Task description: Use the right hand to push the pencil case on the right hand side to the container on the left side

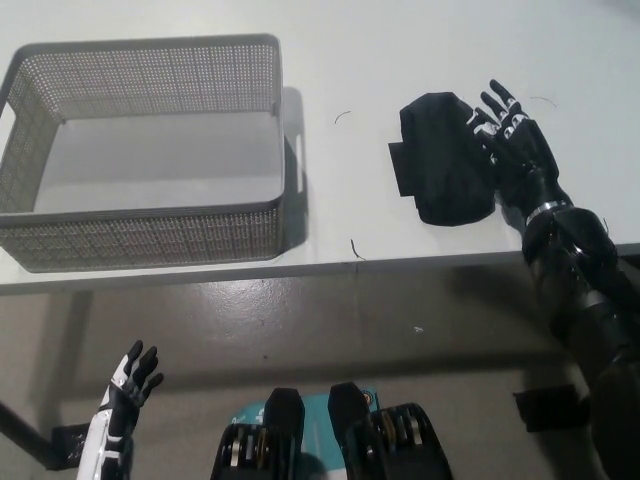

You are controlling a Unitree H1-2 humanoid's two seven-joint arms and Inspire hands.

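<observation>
A black pencil case (440,158) lies on the white table (400,60), right of the middle. My black right hand (510,143) is open, its fingers spread and resting against the case's right side. A grey mesh container (150,235) stands on the left of the table, with nothing visible inside. Its right wall is about a hand's width from the case. My white left hand (125,395) hangs open below the table edge at the lower left.
The table's front edge (330,268) runs across the middle of the view, with grey floor below it. Two thin dark scraps (355,248) lie on the table between the container and the case.
</observation>
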